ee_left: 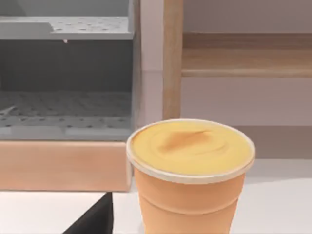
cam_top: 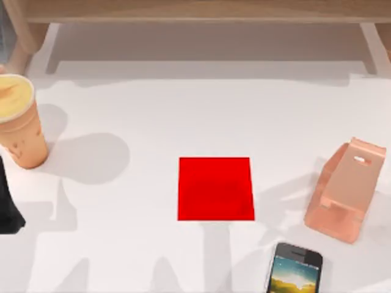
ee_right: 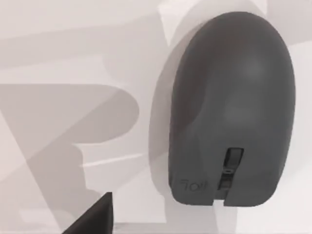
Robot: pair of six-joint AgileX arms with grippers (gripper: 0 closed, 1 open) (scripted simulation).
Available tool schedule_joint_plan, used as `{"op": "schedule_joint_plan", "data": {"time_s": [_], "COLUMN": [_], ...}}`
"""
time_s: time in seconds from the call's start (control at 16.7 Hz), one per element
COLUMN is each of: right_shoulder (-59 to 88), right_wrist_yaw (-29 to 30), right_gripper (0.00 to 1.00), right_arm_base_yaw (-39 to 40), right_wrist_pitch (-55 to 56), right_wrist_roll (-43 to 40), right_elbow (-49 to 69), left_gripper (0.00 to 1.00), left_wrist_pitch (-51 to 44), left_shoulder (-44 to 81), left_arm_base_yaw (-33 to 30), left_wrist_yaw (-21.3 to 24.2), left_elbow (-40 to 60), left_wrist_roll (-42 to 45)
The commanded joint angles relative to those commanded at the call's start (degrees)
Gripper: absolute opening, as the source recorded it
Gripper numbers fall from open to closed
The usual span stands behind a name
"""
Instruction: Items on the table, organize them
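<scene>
A tan paper cup with a yellowish top stands upright at the far left of the white table. In the left wrist view the cup is close ahead of my left gripper, which does not touch it. A dark part of my left arm sits at the left edge, nearer than the cup. A black smartphone with a colourful screen lies at the front right. A dark grey oval mouse lies on the table below my right gripper, apart from it.
A flat red square mat lies mid-table. A peach-pink angled phone stand stands at the right, just behind the smartphone. A light wooden shelf unit runs along the back edge, with grey perforated shelves beside it.
</scene>
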Motion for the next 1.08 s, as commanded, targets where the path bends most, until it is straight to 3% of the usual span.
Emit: {"op": "schedule_joint_plan", "data": {"time_s": [0.48, 1.08], "right_shoulder": [1.3, 10.3], "right_wrist_yaw": [0.0, 0.0], "right_gripper": [1.00, 1.00], "right_arm_base_yaw": [0.0, -0.1], "right_wrist_pitch": [0.2, 20.6], "right_wrist_roll": [0.2, 0.4], "right_elbow": [0.0, -11.2], "left_gripper": [1.00, 1.00], "left_wrist_pitch": [0.0, 0.0], "left_shoulder": [0.0, 0.0], "left_arm_base_yaw": [0.0, 0.0], "left_wrist_yaw": [0.0, 0.0], "left_elbow": [0.0, 0.0], "left_wrist_roll": [0.0, 0.0]}}
